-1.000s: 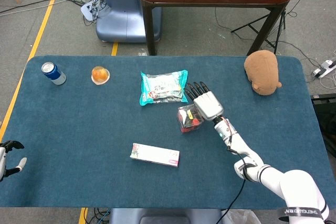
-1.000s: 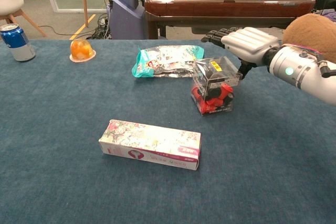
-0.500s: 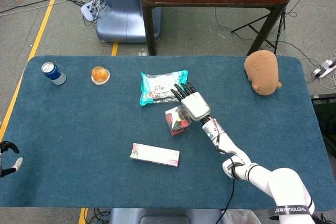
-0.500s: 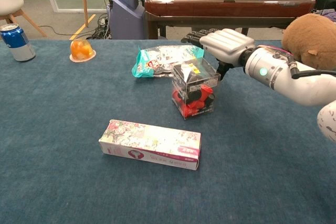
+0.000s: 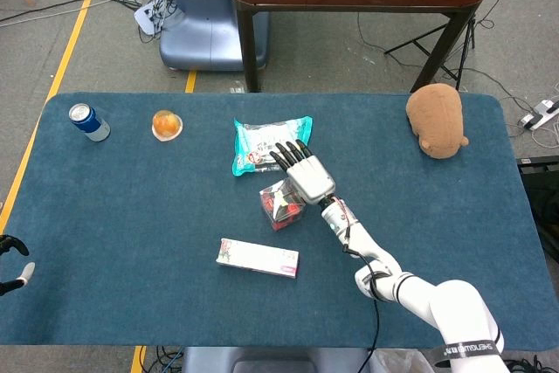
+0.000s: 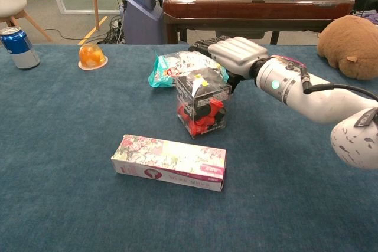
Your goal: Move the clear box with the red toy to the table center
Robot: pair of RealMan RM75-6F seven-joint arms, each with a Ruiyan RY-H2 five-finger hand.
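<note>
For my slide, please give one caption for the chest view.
Right hand pushes the clear box with the red toy, near a flowered carton.

Table (image 6: pixel 71 205): covered in matt blue cloth, felt-like, fine nap. Clear box (image 6: pixel 202 103): transparent hard plastic, glossy, light glinting off its faces; red toy (image 6: pixel 201 119) inside looks smooth plastic. Right hand (image 6: pixel 233 51): pale grey smooth shell, black fingers (image 6: pixel 201 45). Snack bag (image 6: pixel 177 66): crinkled shiny film. Carton (image 6: pixel 169 162): printed cardboard, slight sheen. Can (image 6: pixel 19 47): glossy metal. Plush toy (image 6: pixel 351 38): brown fuzzy fabric.
</note>
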